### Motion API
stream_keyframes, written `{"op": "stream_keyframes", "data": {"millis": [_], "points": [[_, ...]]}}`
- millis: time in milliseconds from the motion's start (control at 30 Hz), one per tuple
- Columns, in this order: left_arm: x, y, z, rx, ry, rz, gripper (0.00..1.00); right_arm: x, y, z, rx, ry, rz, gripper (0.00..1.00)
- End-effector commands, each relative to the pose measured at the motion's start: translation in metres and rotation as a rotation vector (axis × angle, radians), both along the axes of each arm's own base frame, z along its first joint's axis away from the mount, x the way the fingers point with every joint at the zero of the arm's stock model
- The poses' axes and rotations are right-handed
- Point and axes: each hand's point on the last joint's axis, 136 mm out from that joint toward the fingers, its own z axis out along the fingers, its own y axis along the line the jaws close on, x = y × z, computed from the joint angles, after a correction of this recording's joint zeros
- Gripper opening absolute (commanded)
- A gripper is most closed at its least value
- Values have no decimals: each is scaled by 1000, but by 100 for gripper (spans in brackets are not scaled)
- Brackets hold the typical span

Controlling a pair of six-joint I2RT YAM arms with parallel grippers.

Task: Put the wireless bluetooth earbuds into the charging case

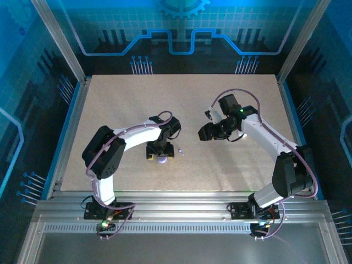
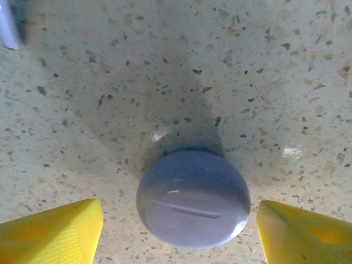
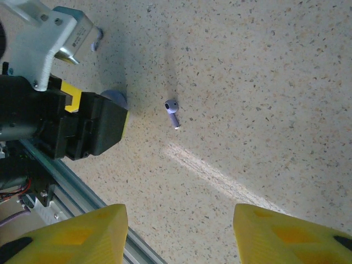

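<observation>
The charging case [image 2: 192, 198] is a closed lavender puck lying flat on the speckled table. My left gripper [image 2: 180, 225] is open and straddles it, a yellow fingertip [image 2: 60, 231] on each side with a gap to the case. From above, the case [image 1: 162, 160] peeks out under the left gripper [image 1: 158, 154]. One purple earbud [image 3: 172, 111] lies loose on the table just right of the case, also seen as a tiny bit, the earbud [image 1: 180, 150]. A pale lavender piece [image 2: 10, 25] sits at the left wrist view's top corner. My right gripper [image 3: 180, 231] hovers open and empty; from above the right gripper [image 1: 206, 132] hangs to the right of the earbud.
The aluminium rail [image 3: 82, 192] at the table's near edge runs close below the left gripper [image 3: 71, 126]. Speckled tabletop [image 1: 181, 104] stretches behind and between the arms. Blue-lit walls [image 1: 176, 38] enclose the table.
</observation>
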Motion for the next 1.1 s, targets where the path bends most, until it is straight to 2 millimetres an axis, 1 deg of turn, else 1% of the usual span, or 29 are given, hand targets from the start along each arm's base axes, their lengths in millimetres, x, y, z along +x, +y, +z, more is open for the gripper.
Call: {"op": "stream_keyframes", "data": {"millis": [0,267,467,633,733,833,1067], "points": [[3,-8,-2,-29,19,1,74,-3,6,9,9,-8,27,54],[7,-8,-7,-12,25,-6,68,-4,6,9,7,-2,24,54],[6,-8,-10,-5,37,-8,60,-4,5,10,5,-3,22,54],[-1,-5,-11,5,61,-6,63,-5,5,12,2,-8,21,54],[-4,-3,-13,7,66,-3,62,-5,4,13,2,-13,20,54],[-6,-1,-16,9,73,-1,56,-5,4,13,1,-10,19,53],[-6,0,-14,11,68,-13,49,-6,4,14,3,-15,18,53]]}}
